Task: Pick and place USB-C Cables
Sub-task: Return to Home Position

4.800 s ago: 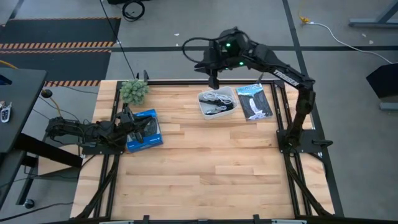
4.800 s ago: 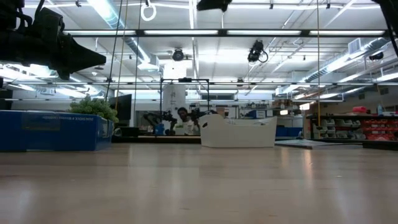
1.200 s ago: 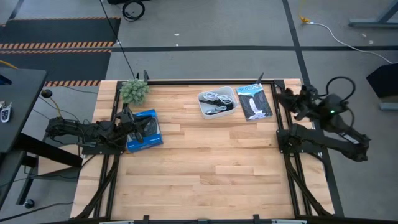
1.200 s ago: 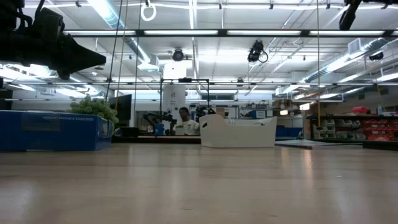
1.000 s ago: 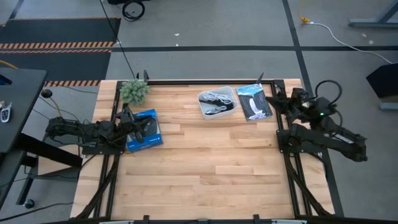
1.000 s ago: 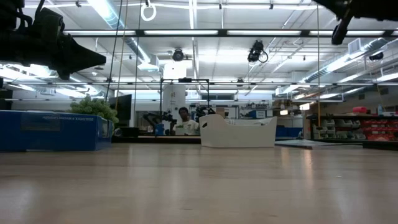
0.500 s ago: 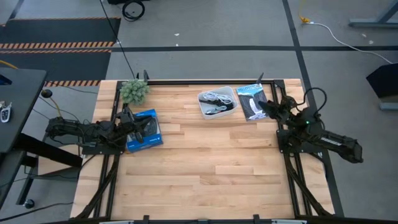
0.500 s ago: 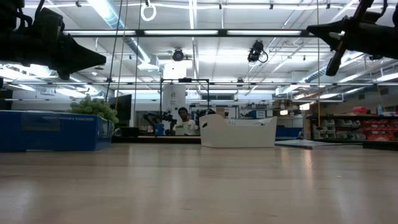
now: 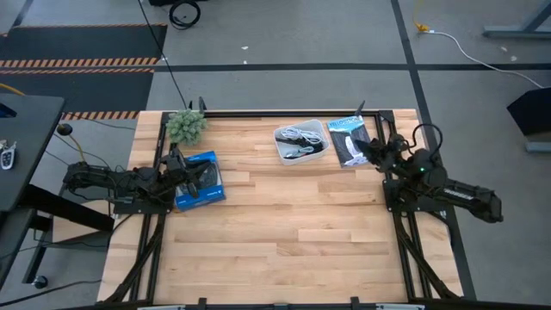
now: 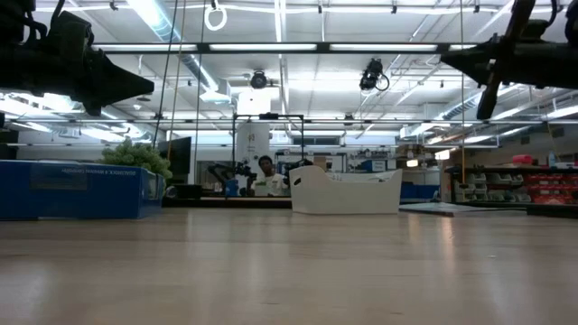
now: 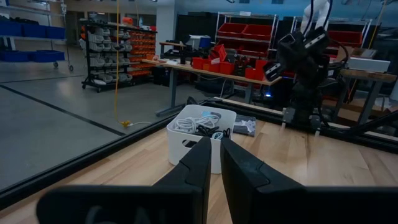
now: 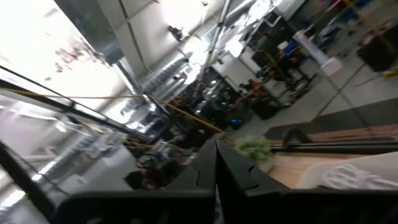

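Observation:
The USB-C cables (image 9: 298, 138), white and black bundles, lie inside the white tray (image 9: 282, 151) near the table's far edge. The left wrist view shows them heaped in the tray (image 11: 186, 144) as cables (image 11: 200, 123). My right gripper (image 9: 357, 146) is shut and hovers above the right part of the flat black-and-blue packet (image 9: 344, 138), right of the tray; in the low view it is high up (image 10: 449, 56). My left gripper (image 11: 211, 163) is shut and rests at the table's left side over the blue box (image 9: 207, 191), pointing toward the tray.
A small green plant (image 9: 185, 126) stands at the far left corner. The blue box (image 10: 72, 190) is on the left and the packet is right of the tray. A black frame (image 9: 258, 113) rims the table. Bare wood (image 9: 293, 232) spreads across the middle and near side.
My right arm has pulled back from above the table's far middle toward the right and come down. It has folded low, so its shut gripper now hangs over the packet. The tray, cables and left arm have stayed still.

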